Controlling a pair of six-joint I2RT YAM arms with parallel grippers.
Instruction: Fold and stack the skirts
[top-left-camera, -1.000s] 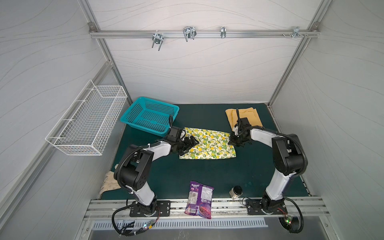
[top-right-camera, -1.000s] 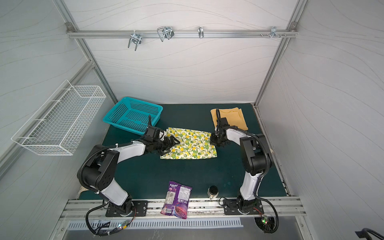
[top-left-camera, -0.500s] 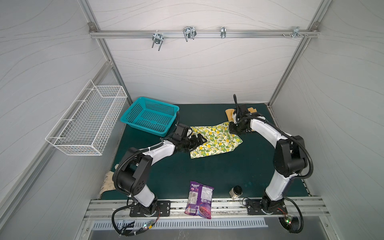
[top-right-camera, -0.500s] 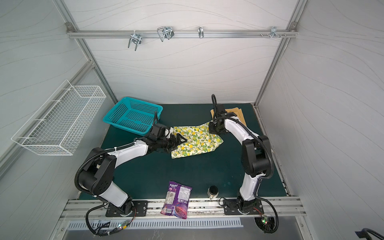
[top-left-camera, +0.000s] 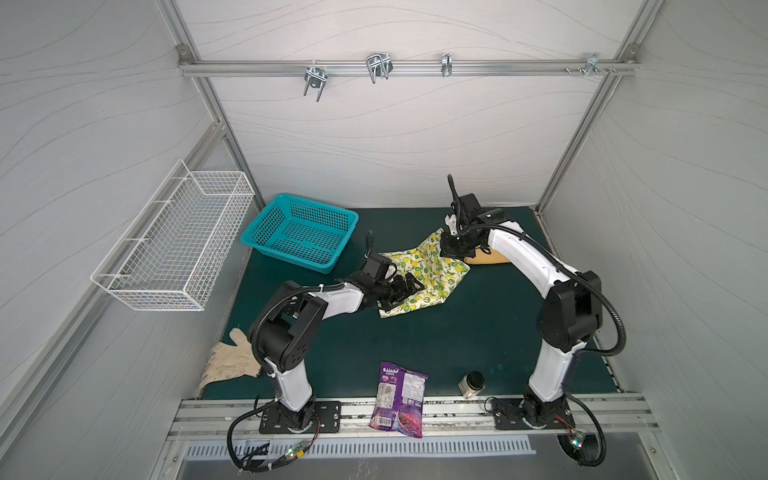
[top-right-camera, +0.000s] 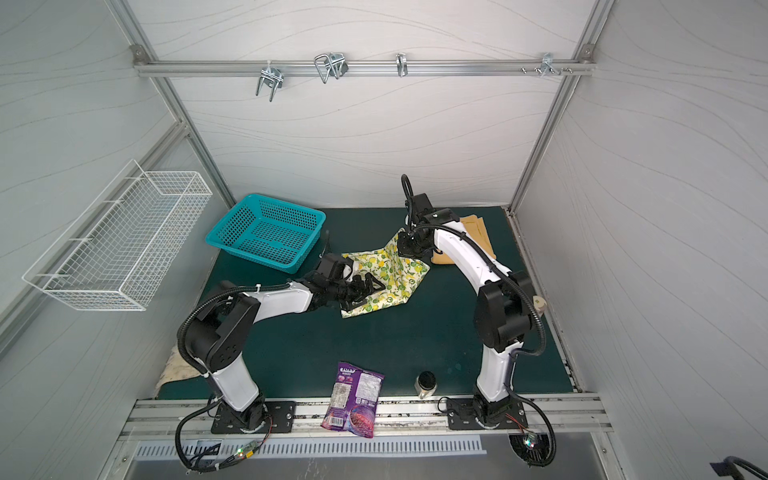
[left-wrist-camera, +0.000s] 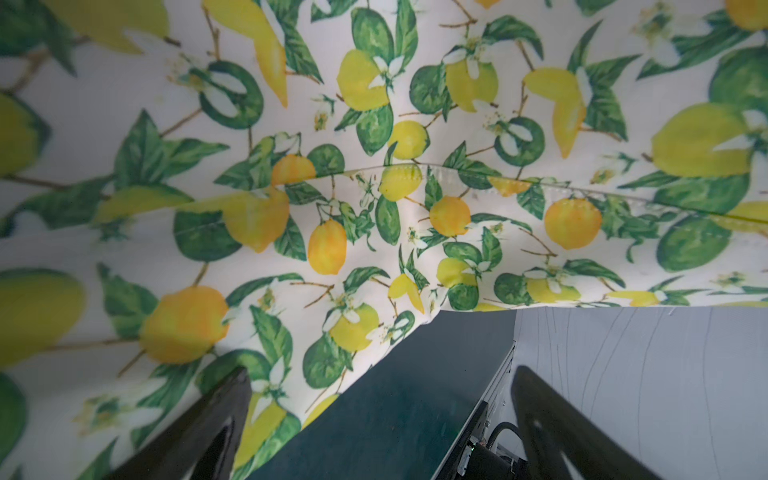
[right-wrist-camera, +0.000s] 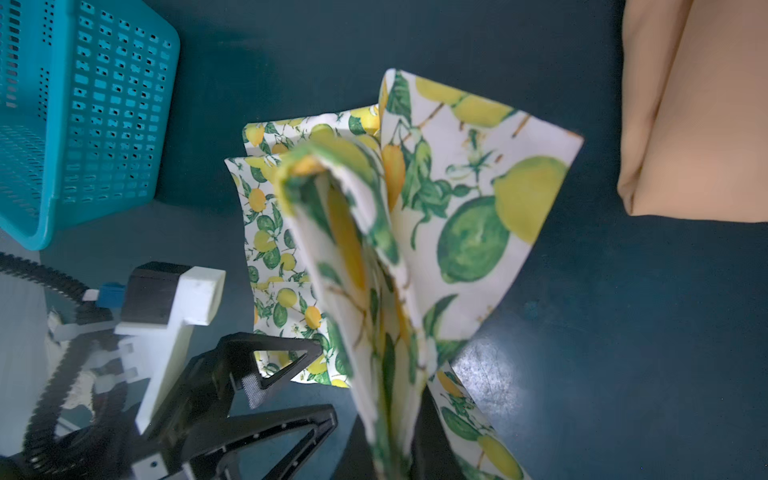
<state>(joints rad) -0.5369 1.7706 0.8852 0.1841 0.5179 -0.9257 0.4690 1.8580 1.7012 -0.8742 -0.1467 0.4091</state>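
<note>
Here the lemon-print skirt, cream cloth with yellow lemons and green leaves, lies mid-counter. Part of it is flat on the dark green counter, and its far corner rises in a peaked, doubled fold to the right end effector, whose jaws are pinched tight on it. The left end effector sits at the skirt's near-left edge, jaws spread wide with bare counter showing between them. The mustard skirt, plain and folded flat, lies just beside the lifted corner, at the back right under the right arm.

skirts: 2 | baskets: 2 | snack bag: 1 | jar: 1 | glove: 1
</note>
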